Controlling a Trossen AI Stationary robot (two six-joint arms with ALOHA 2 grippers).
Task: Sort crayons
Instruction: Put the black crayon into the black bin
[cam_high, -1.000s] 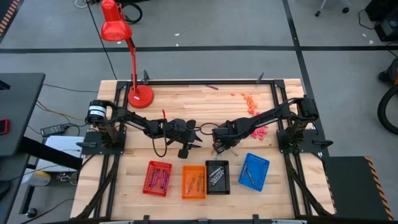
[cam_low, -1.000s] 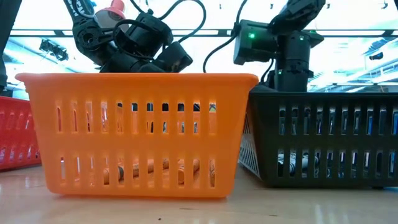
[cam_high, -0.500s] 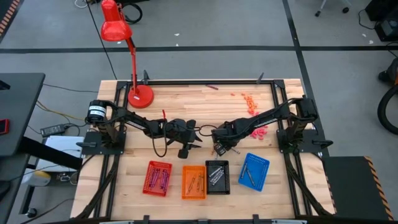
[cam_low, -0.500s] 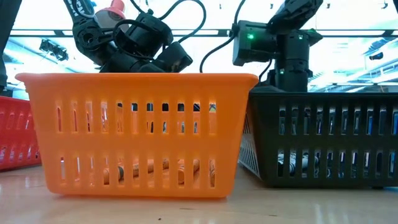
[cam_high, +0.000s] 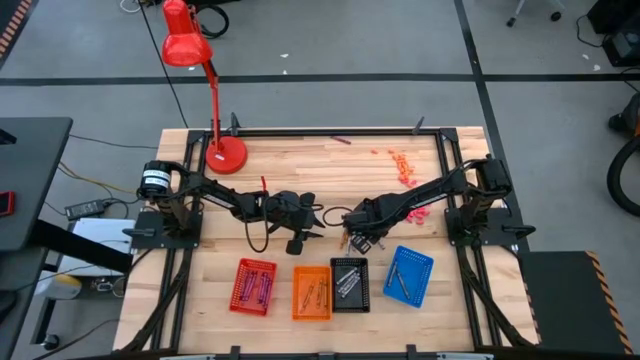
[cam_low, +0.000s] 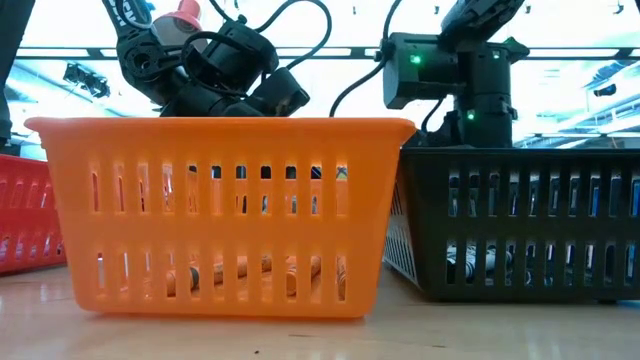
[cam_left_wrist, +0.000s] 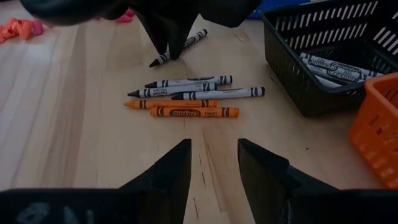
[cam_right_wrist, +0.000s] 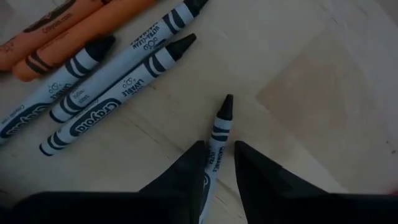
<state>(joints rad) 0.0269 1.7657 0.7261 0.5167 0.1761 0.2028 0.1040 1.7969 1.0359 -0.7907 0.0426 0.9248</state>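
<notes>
Five loose crayons (cam_left_wrist: 186, 96), three black-and-white and two orange, lie flat side by side on the wooden table. They also show in the right wrist view (cam_right_wrist: 93, 68). My right gripper (cam_right_wrist: 219, 149) is part open around a sixth, black-and-white crayon (cam_right_wrist: 219, 127) just beyond them. It is near the table's middle (cam_high: 352, 238), pointing down. My left gripper (cam_left_wrist: 214, 146) is open and empty. It hovers left of the group (cam_high: 318, 213) and faces it. My right gripper's two fingers stand either side of the black crayon's wrapped shaft (cam_right_wrist: 216, 152), not yet closed on it, behind the black tip (cam_right_wrist: 226, 102). The fingers (cam_left_wrist: 168, 37) come from above and lie across the crayon. The crayon lies nearly level on the table.
Four mesh trays stand in a row near the front edge: red (cam_high: 253, 286), orange (cam_high: 311, 292), black (cam_high: 349, 283), blue (cam_high: 408, 276), each holding crayons. A red desk lamp (cam_high: 225, 155) stands at the back left. Pink and orange bits (cam_high: 400, 160) lie at the back right.
My right gripper has shifted a little toward the table's right edge, staying low over the loose crayons.
</notes>
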